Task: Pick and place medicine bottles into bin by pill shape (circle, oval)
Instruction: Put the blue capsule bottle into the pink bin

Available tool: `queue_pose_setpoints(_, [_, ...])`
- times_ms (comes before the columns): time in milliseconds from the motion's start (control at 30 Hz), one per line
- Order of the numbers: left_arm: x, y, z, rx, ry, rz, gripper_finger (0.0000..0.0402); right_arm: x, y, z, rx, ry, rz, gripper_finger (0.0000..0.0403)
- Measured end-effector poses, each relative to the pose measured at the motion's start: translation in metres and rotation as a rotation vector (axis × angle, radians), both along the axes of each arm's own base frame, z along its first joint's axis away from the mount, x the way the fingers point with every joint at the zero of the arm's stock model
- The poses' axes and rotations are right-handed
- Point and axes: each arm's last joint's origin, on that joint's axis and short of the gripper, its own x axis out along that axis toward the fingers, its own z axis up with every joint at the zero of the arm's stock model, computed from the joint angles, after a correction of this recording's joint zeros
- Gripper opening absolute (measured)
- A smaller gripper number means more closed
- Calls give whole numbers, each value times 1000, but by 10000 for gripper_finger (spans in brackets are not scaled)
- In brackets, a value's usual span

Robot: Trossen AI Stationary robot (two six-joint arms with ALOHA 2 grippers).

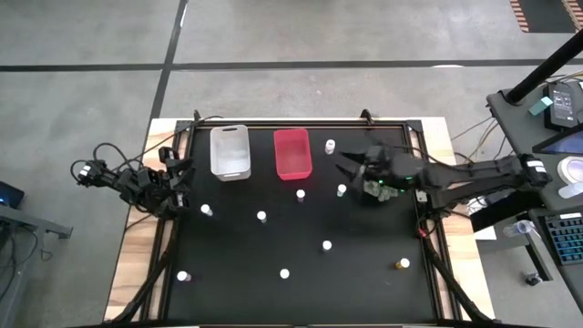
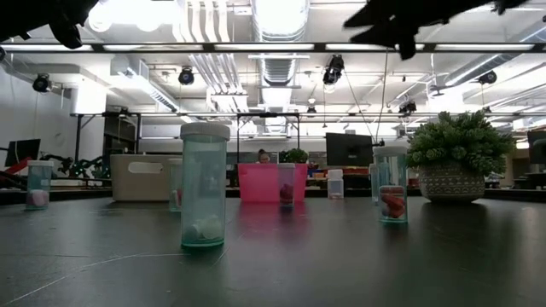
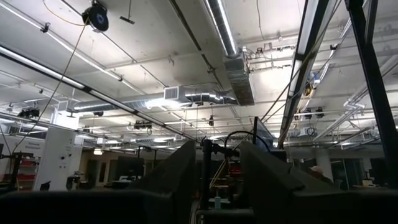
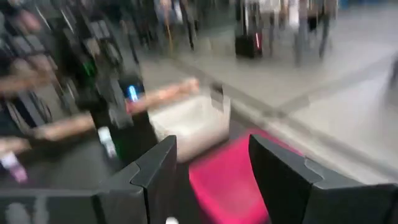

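Several small white-capped medicine bottles stand upright on their bases across the black table top: one (image 1: 330, 146) to the right of the bins, others at mid-table (image 1: 301, 194) (image 1: 261, 216), and an amber one (image 1: 403, 263) near the right front. The clear bin (image 1: 230, 151) and the red bin (image 1: 291, 153) sit side by side at the far edge. My right gripper (image 1: 344, 164) hovers open just right of the red bin (image 4: 230, 180), pointing at it, with nothing between its fingers. My left gripper (image 1: 180, 171) waits open at the table's left edge, tipped upward.
A potted green plant (image 2: 461, 166) stands on the table's far right. Desks with equipment (image 1: 560, 182) flank the right side. The table's wooden rim (image 1: 137, 228) frames the black top. In the low view a bottle (image 2: 205, 186) stands close to the near edge.
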Motion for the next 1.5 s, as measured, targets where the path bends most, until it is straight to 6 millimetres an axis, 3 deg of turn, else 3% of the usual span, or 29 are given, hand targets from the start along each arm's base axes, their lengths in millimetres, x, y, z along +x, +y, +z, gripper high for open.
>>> queue_pose_setpoints(233, [1, 0, -1, 4, 17, 2, 111, 42, -6, 32, 256, 116, -121, 192])
queue_pose_setpoints(500, [1, 0, -1, 3, 17, 4, 111, 100, -6, 46, 418, 358, -156, 192])
queue_pose_setpoints(767, [1, 0, -1, 3, 17, 4, 111, 151, -4, 28, 626, 622, -125, 192])
queue_pose_setpoints(1033, [1, 0, -1, 2, 17, 4, 111, 178, -9, -7, 761, 889, -269, 192])
queue_pose_setpoints(1200, [1, 0, -1, 2, 17, 4, 111, 195, -16, -26, 723, 1010, -279, 192])
queue_pose_setpoints(1500, [1, 0, -1, 2, 17, 5, 111, 223, -20, -51, 708, 1070, -190, 192])
